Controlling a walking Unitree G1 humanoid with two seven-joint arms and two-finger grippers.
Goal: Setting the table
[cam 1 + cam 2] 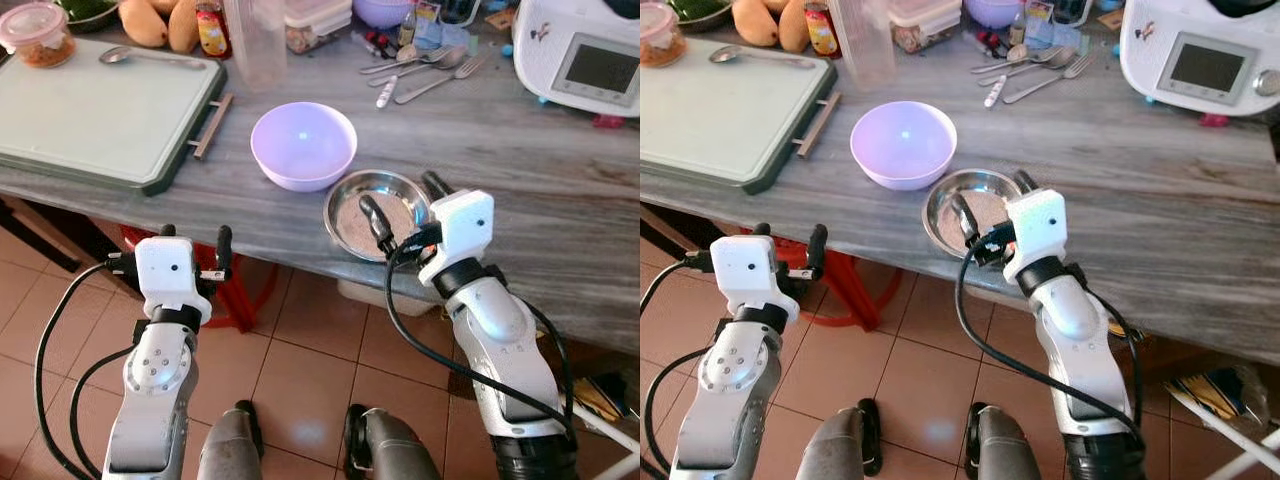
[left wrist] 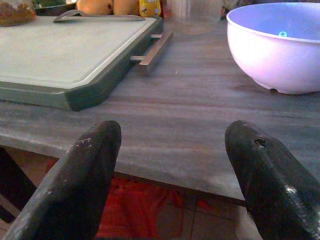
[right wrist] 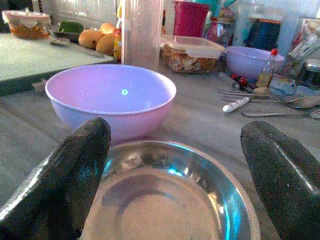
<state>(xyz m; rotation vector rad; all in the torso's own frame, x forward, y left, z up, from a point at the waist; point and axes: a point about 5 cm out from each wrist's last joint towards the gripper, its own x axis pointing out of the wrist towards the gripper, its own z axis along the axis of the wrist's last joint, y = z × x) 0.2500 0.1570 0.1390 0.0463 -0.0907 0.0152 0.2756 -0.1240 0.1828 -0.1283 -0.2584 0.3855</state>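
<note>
Two vessels sit near the grey worktop (image 1: 560,200) edge: a shallow round steel dish (image 1: 377,215), touching a lilac plastic bowl (image 1: 303,144) behind it. Right gripper (image 1: 405,202) straddles the dish, fingers spread, nothing held. Left gripper (image 1: 195,250) hovers open off the edge. Risk: closing could skid the dish off, or nudge the bowl.
</note>
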